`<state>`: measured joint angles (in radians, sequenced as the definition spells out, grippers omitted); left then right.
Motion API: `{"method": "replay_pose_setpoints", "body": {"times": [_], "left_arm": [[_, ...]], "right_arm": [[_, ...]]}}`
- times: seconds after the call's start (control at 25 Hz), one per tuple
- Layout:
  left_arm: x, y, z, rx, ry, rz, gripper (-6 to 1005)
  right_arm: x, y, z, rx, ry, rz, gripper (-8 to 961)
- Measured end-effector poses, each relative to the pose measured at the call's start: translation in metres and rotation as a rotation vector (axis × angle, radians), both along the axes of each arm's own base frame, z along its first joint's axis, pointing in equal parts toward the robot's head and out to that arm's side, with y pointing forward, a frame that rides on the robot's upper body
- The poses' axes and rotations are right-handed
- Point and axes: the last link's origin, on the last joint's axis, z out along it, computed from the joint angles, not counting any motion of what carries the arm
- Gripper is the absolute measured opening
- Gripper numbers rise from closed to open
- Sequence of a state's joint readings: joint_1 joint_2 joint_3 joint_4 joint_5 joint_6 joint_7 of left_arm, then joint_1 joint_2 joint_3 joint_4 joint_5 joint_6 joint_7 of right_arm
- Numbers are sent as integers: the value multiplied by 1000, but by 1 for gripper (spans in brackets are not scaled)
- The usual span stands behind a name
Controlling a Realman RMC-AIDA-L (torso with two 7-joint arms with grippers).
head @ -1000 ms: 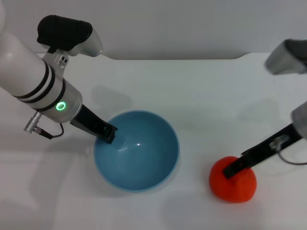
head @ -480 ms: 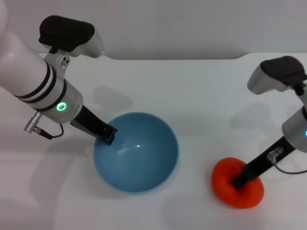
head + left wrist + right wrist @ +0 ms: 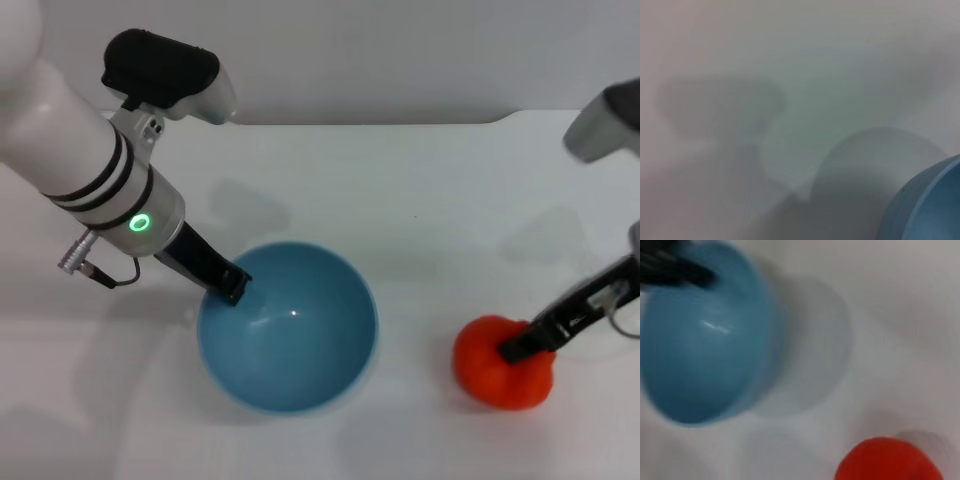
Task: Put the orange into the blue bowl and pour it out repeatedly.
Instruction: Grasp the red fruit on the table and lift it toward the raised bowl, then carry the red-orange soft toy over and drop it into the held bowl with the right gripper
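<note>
The blue bowl (image 3: 300, 350) stands on the white table, left of centre in the head view. My left gripper (image 3: 232, 284) is shut on its far-left rim, with one dark finger over the edge. The bowl holds nothing. Its rim also shows in the left wrist view (image 3: 932, 202) and most of its inside in the right wrist view (image 3: 700, 350). The orange (image 3: 490, 375) is right of the bowl, apart from it. My right gripper (image 3: 514, 348) is closing on its top. The orange also shows in the right wrist view (image 3: 890, 462).
The white table (image 3: 400, 200) carries nothing else. Its far edge with a rounded corner runs along the back. The left gripper's dark fingers (image 3: 680, 272) show at the bowl's rim in the right wrist view.
The right gripper and the orange have shifted together to the right and slightly back. The left arm and the bowl have shifted slightly to the right.
</note>
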<state>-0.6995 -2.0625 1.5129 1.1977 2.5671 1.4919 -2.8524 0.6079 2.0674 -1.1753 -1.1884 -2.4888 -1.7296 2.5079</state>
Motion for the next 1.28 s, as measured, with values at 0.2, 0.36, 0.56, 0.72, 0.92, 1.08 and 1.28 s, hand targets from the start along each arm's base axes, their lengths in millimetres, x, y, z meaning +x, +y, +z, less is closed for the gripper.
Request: {"method": "replay_pose_setpoints", "body": {"times": [0.2, 0.36, 0.56, 0.72, 0.92, 1.08, 1.28], "left_arm": [[7, -6, -10, -61, 42, -23, 0], [14, -8, -18, -87, 49, -44, -1], [29, -8, -26, -109, 11, -75, -1], [37, -5, -28, -106, -2, -93, -1], [44, -4, -29, -108, -19, -109, -1], [48, -2, -30, -100, -29, -125, -1], [50, 1, -28, -87, -37, -129, -1]], "right_arm": [[-46, -2, 29, 13, 73, 184, 155], [-85, 0, 34, 9, 121, 323, 129], [-113, 1, 16, -64, 128, 448, 106], [-123, -3, -9, -110, 115, 517, 89], [-118, -2, -23, -129, 108, 507, 63], [-121, -6, -30, -147, 98, 526, 114], [-122, -5, -25, -116, 95, 500, 390]]}}
